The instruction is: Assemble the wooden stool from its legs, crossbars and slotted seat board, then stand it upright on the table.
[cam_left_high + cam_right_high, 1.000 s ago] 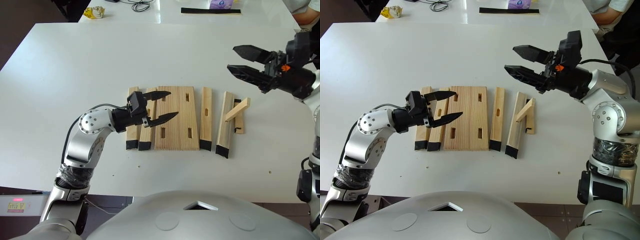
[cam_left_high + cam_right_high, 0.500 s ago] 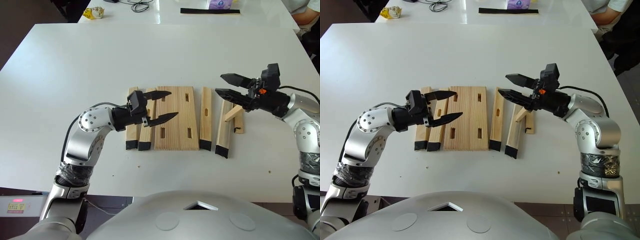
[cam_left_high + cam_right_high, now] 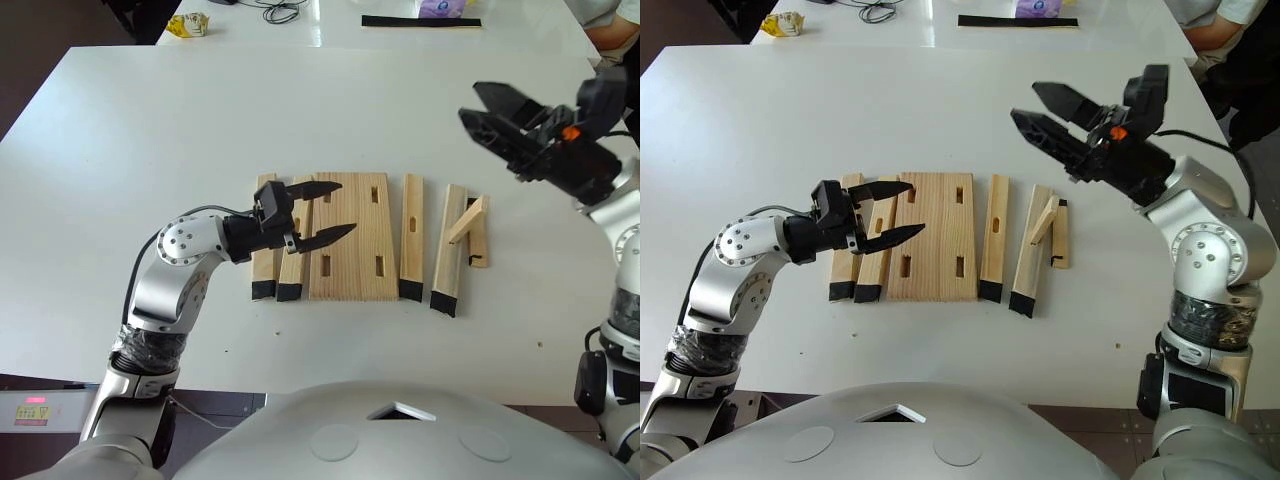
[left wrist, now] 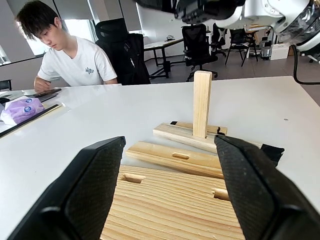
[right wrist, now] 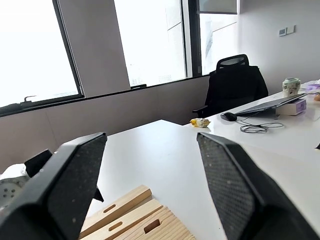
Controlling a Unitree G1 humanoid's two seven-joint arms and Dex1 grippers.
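A white counter (image 3: 150, 130) is shown from above. Toward its near side, wooden stool parts are laid flat in a row. A slotted seat board (image 3: 352, 240) is placed in the middle. Two black-tipped legs (image 3: 264, 275) are set close against its left side. A third leg (image 3: 411, 240) is laid just beside its right edge. Next to that a fourth leg (image 3: 445, 265) is laid slightly angled, with a shorter piece (image 3: 480, 250) just beyond it.

Bright even daylight, glare on white table (image 3: 200, 120), blown-out windows (image 5: 30, 45), soft shadows
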